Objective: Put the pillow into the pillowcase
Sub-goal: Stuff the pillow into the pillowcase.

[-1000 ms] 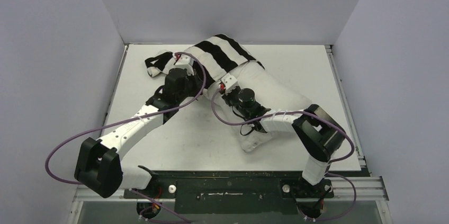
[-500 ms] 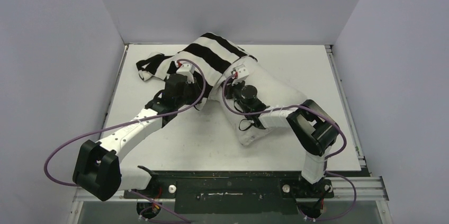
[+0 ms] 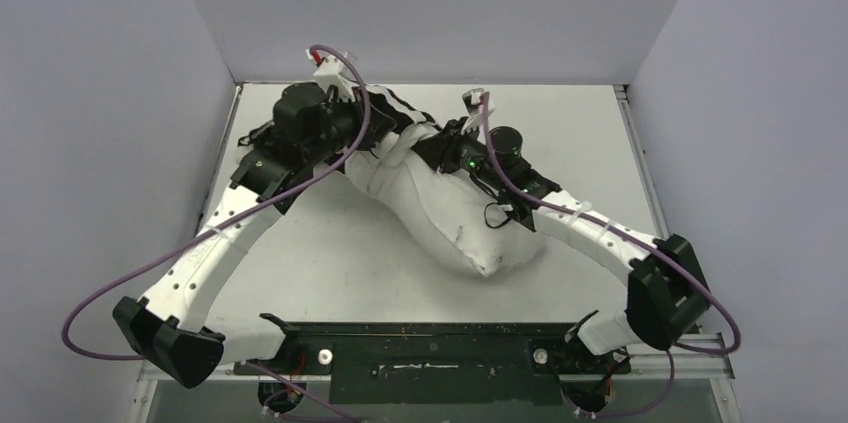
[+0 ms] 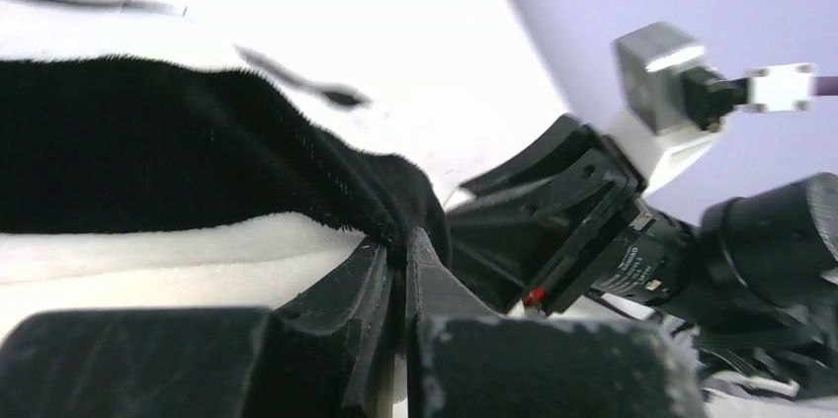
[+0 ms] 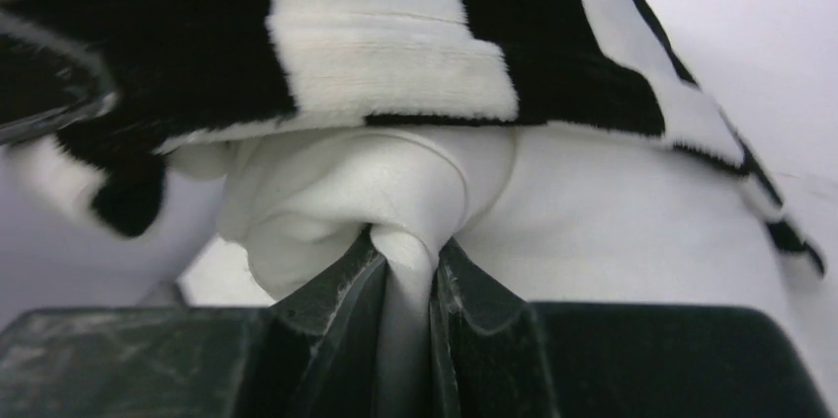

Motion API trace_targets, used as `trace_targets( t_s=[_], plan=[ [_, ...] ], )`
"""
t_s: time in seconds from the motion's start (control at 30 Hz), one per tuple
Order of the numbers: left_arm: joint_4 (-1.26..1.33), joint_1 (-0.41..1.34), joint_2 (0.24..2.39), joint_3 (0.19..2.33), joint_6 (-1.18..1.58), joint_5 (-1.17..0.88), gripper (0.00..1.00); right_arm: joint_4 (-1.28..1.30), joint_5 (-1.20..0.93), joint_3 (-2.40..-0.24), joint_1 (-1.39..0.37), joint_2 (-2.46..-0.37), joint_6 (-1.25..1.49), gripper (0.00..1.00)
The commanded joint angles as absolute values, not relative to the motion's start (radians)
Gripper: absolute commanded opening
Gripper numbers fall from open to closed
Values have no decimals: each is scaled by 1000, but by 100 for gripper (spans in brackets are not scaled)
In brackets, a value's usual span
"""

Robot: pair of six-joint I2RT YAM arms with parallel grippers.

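Nearest me, the pillow (image 3: 470, 233) pokes its free corner toward five o'clock on the table (image 3: 330, 253), and its long axis runs up toward eleven. At that far end the right gripper (image 5: 405, 265) is clamped on a pinched fold of the white fabric, its arm stretched long and raised. Close by at its ten o'clock, the left gripper (image 4: 400, 250) is nipped tight on the hem of the pillowcase (image 5: 390, 38), which drapes over the pillow's far end. The case must come toward five, I reckon.

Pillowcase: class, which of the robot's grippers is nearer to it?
Left. The left gripper is clamped on the black edge of the pillowcase; the right gripper pinches a fold of the pillow just beneath it.
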State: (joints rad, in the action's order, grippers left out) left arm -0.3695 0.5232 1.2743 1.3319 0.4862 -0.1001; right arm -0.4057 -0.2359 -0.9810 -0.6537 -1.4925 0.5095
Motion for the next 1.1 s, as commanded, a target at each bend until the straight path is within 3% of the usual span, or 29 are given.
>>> trace_targets(
  t_s=[0.0, 0.2, 0.27, 0.37, 0.43, 0.57, 0.63, 0.7, 0.93, 1.07],
  plan=[
    [-351, 564, 1174, 1478, 545, -287, 0, -322, -503, -1097, -655, -1351, 772, 0],
    [-254, 528, 1324, 1443, 514, -391, 0, -324, -564, -1075, -558, -1466, 828, 1],
    [-188, 518, 1381, 1419, 520, -437, 0, -320, -560, -1070, -526, -1515, 777, 17],
    [-161, 501, 1419, 1412, 512, -426, 1, -270, -503, -1082, -523, -1537, 663, 52],
    [-154, 479, 1434, 1416, 516, -428, 5, -301, -518, -1071, -523, -1515, 625, 65],
    [-146, 444, 1443, 1432, 509, -437, 33, -392, -612, -1062, -532, -1465, 529, 82],
    [-180, 423, 1437, 1454, 487, -428, 46, -359, -651, -1089, -537, -1477, 479, 85],
    [-253, 394, 1415, 1486, 453, -390, 52, -316, -670, -1115, -536, -1492, 452, 84],
    [-530, 354, 1252, 1502, 264, -83, 59, -254, -630, -1129, -528, -1514, 408, 80],
    [-569, 354, 1119, 1381, 230, 59, 61, -274, -622, -1124, -530, -1524, 419, 79]
  ],
)
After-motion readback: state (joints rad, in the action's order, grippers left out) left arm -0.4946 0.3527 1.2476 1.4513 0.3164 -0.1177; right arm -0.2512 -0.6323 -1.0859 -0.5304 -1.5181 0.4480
